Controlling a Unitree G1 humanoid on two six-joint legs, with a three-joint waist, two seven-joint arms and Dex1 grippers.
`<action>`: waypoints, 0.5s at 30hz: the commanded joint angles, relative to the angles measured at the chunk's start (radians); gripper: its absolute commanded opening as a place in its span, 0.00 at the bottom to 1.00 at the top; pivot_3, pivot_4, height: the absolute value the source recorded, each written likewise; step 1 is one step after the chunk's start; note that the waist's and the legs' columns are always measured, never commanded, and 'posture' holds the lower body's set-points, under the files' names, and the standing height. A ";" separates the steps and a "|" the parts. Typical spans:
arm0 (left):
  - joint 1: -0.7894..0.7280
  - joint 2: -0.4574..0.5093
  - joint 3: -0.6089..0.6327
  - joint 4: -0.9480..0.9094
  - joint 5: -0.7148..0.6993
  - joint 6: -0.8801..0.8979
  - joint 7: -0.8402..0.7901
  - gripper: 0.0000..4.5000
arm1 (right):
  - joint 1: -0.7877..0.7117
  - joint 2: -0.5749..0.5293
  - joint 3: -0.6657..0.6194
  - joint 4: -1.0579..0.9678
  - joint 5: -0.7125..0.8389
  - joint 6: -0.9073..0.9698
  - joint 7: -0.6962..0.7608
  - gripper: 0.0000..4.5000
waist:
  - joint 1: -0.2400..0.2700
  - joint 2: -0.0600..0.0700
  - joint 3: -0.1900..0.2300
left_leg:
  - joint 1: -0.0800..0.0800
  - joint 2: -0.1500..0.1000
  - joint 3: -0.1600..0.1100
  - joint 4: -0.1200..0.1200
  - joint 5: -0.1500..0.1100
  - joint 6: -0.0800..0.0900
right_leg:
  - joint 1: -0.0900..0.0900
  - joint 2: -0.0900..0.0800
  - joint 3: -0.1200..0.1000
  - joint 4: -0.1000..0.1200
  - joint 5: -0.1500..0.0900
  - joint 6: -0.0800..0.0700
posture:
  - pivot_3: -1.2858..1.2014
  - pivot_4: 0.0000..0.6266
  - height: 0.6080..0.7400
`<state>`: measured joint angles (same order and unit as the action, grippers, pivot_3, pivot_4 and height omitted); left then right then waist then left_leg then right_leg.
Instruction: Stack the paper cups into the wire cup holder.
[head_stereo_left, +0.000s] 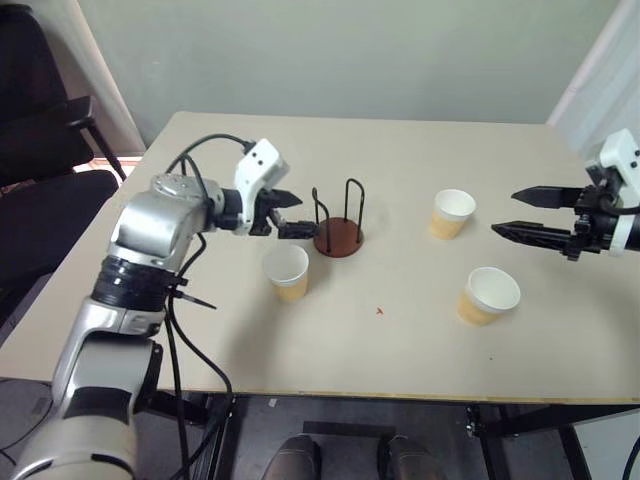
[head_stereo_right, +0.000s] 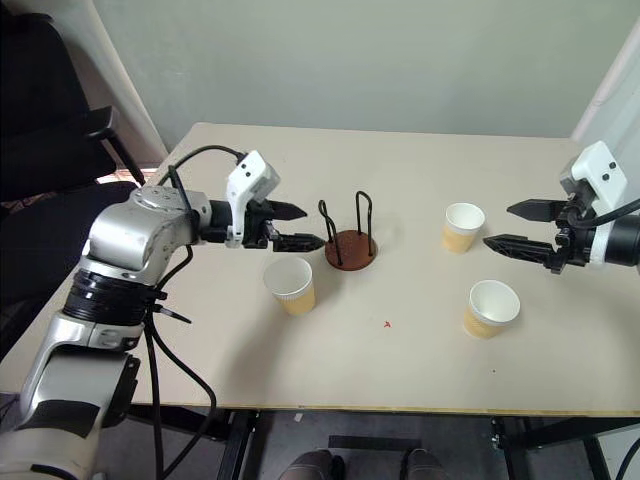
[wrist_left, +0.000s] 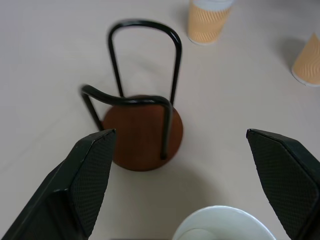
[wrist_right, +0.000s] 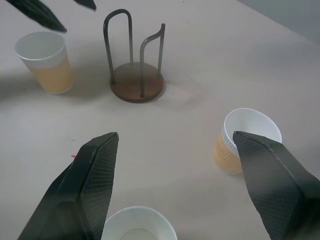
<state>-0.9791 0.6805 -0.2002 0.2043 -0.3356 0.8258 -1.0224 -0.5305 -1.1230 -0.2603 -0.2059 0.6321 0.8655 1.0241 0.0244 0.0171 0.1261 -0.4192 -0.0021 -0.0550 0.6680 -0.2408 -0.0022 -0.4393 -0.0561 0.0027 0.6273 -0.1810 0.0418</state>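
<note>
On the table, the left gripper hovers with fingers spread and empty above the left middle, just left of the holder, while the right gripper hangs open and empty near the right edge. The empty holder stands upright about mid-table. Three cups stand upright: one just front-left of the holder, one right of it, one toward the front right.
</note>
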 joint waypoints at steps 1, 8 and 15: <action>-0.045 -0.014 -0.001 0.024 0.028 -0.037 -0.011 1.00 | -0.014 -0.017 -0.051 -0.045 0.039 0.006 0.007 0.84 | 0.000 0.000 0.000 | 0.000 0.000 0.000 0.000 0.000 0.000 | 0.000 0.000 0.000 0.000 0.000 0.000 | 0.52 0.24 1.00; -0.086 -0.066 -0.013 0.139 0.079 -0.104 -0.016 1.00 | -0.030 -0.012 -0.076 -0.094 0.150 0.065 0.023 0.84 | 0.001 0.000 0.000 | 0.000 0.000 0.001 0.000 0.001 0.001 | 0.000 0.000 0.000 0.000 0.000 0.001 | 0.52 0.24 1.00; -0.103 -0.127 -0.026 0.204 0.118 -0.140 -0.035 1.00 | -0.048 -0.016 -0.063 -0.120 0.211 0.079 0.023 0.84 | 0.001 0.000 0.000 | -0.001 0.000 0.003 0.000 0.001 0.002 | 0.000 0.000 0.001 -0.001 0.000 0.003 | 0.52 0.24 1.00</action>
<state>-1.0509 0.5595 -0.2306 0.4124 -0.2293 0.7110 -1.0477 -0.5559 -1.1226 -0.2896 -0.3041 0.8253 0.9492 1.0471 0.0258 0.0169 0.1261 -0.4199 -0.0022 -0.0518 0.6686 -0.2395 -0.0003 -0.4392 -0.0562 0.0040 0.6267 -0.1812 0.0455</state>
